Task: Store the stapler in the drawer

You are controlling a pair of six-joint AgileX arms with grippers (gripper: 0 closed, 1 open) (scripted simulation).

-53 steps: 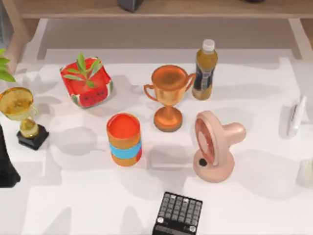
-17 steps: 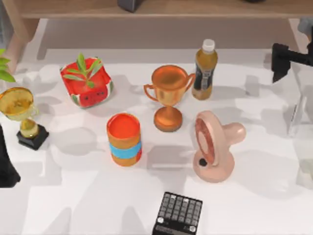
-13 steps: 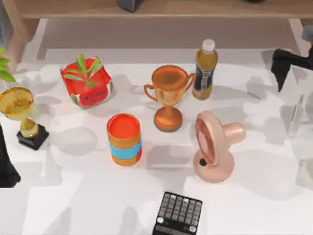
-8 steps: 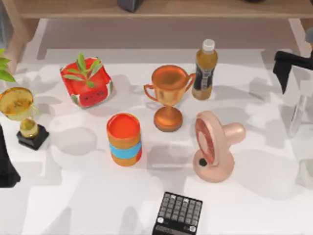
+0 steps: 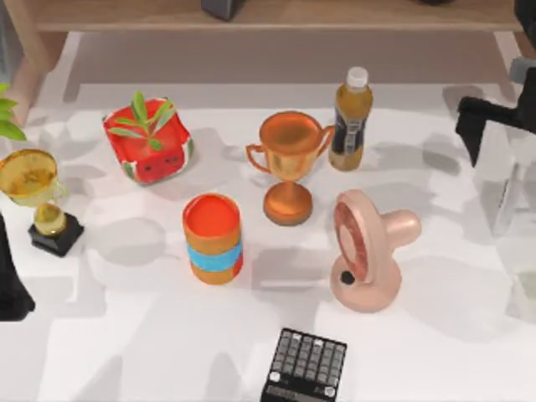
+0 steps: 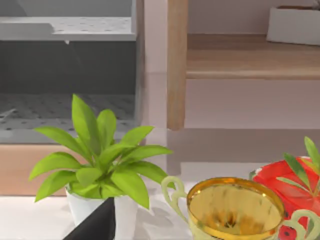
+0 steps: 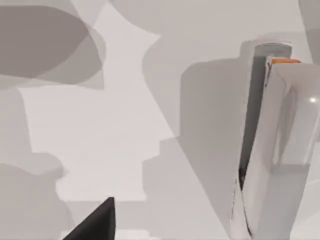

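Observation:
The stapler (image 5: 505, 199) is slim and white, and it stands on edge near the table's right edge. It also fills the right wrist view as the stapler (image 7: 262, 150), with a small orange tab at one end. My right gripper (image 5: 501, 132) hangs just behind and above it, open and apart from it, with one black fingertip (image 7: 97, 221) in sight. My left gripper (image 5: 8, 285) is parked at the left edge, open and holding nothing. A grey compartment (image 6: 65, 100) with a wooden front sits behind a plant; I cannot tell whether it is the drawer.
Left of the stapler stand a pink fan (image 5: 368, 251), an amber bottle (image 5: 350, 119), a copper trophy (image 5: 289, 166) and an orange can (image 5: 213, 239). A calculator (image 5: 306, 367) lies at the front. A red watermelon pot (image 5: 149, 141) and a gold trophy (image 5: 38, 197) are at the left.
My right arm came in from the top right and now hangs over the stapler, its gripper shifting slightly left in the last half second. The stapler has not moved.

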